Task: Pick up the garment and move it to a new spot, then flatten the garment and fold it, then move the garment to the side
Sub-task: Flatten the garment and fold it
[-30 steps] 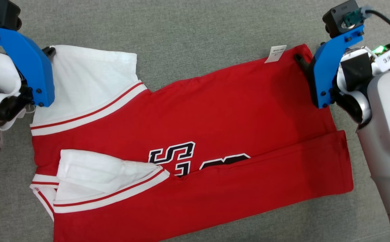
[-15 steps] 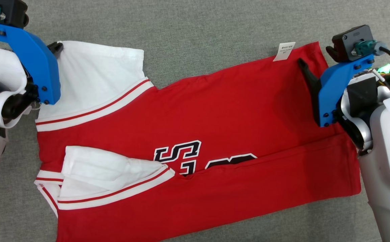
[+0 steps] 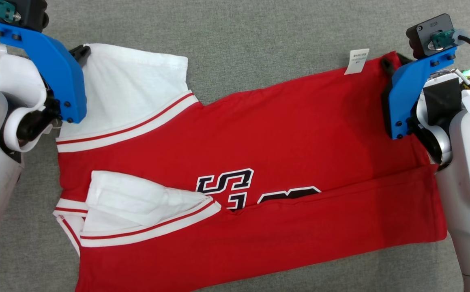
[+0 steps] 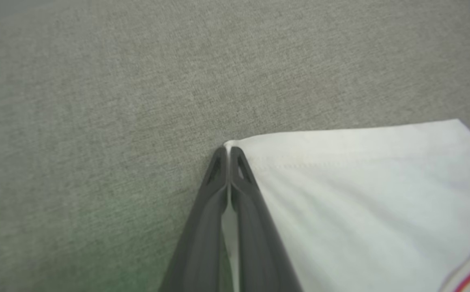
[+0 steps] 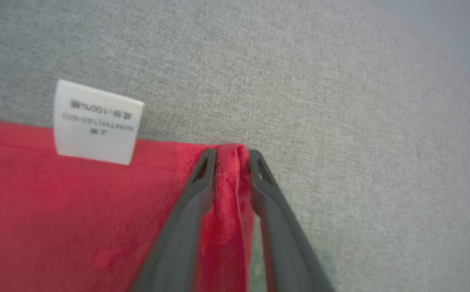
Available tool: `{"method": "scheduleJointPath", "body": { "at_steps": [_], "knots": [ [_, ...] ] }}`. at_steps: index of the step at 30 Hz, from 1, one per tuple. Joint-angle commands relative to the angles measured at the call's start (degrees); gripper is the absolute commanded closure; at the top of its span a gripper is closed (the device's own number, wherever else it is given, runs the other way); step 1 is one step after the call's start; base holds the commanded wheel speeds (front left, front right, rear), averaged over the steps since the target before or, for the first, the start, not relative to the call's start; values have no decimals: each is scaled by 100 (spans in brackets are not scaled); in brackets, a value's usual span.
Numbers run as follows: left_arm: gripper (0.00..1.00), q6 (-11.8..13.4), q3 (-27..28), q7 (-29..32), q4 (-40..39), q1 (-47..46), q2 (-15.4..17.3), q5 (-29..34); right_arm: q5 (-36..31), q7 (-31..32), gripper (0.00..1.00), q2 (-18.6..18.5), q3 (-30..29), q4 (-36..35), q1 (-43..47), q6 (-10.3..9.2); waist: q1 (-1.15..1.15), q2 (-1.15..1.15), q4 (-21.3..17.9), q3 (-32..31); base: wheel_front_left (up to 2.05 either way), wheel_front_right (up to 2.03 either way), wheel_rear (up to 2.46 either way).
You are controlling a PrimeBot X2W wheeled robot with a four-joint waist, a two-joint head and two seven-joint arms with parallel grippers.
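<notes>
The garment [image 3: 259, 134], a red jersey with white sleeves, is lying spread flat on the grey worktop [image 3: 259, 36], its length running left to right in the head view. Its near long edge is lying folded up over the body, partly covering the black lettering [image 3: 226, 188]. One white sleeve [image 3: 137, 198] is lying tucked across the red near the left end. The other sleeve [image 3: 129, 85] is sticking out at the far left corner, and the left hand [image 4: 227, 152] is clenching that sleeve's outer corner, its two fingers pressed together with a sliver of white cloth between them. At the far right corner, just beside the white label [image 5: 97, 121] poking out from the edge, the right hand [image 5: 231, 156] is grasping the garment. A ridge of red cloth is bunching up between its fingers [image 5: 268, 190], which are touching it on both sides. The rest of the garment is lying nearer the robot, between the two forearms.
</notes>
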Motion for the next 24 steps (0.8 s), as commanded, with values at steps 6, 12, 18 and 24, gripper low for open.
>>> {"method": "scheduleJointPath", "body": {
  "at_steps": [6,12,18,24],
  "knots": [
    [100,-86,-62,-375,79,194,-148,27,-42,-130,100,20,-162,-10,165,-1,-1,0,50,-187,0,0,0],
    [100,-165,115,-1226,-77,471,-278,-59,78,-392,100,80,-398,-192,521,0,-1,0,192,-519,0,0,0],
    [100,-253,213,-2098,-365,1059,-411,-178,162,-847,100,6,-766,-422,1117,0,-1,0,464,-934,0,0,0],
    [100,-210,148,-2714,-794,1766,-468,-126,258,-1114,100,-27,-1002,-540,1739,0,-1,0,697,-1302,0,0,0]
  ]
}}
